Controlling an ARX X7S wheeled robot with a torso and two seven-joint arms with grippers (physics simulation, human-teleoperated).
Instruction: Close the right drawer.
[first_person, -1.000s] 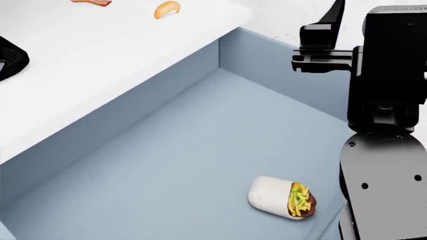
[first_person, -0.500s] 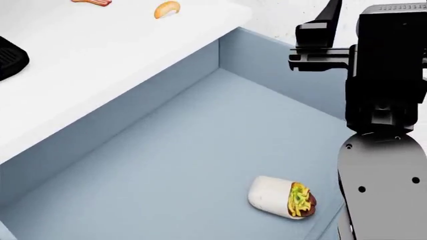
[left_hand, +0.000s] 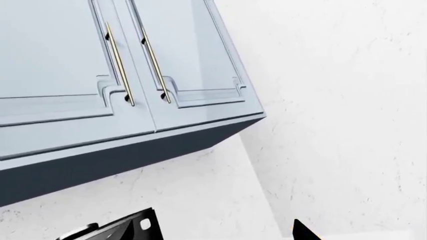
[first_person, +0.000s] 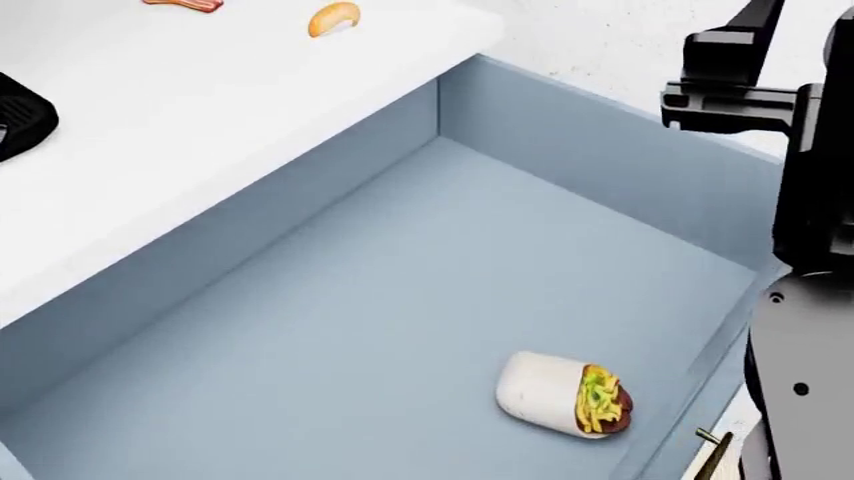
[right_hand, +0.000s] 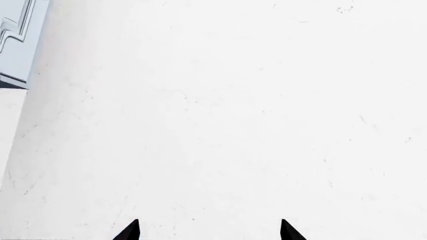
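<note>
Pale blue-grey fills my head view — the right drawer (first_person: 400, 290) stands pulled well out from under the white counter (first_person: 200, 110), its brass handle (first_person: 711, 452) just showing at the front edge. A wrap (first_person: 561, 393) lies on the drawer floor near the front. My right gripper (right_hand: 208, 231) faces a bare white wall (right_hand: 233, 110), its two dark fingertips spread apart with nothing between them. The left gripper (left_hand: 220, 232) points up at wall cabinets (left_hand: 113, 65) — whether its jaws are parted or closed, I cannot tell.
</note>
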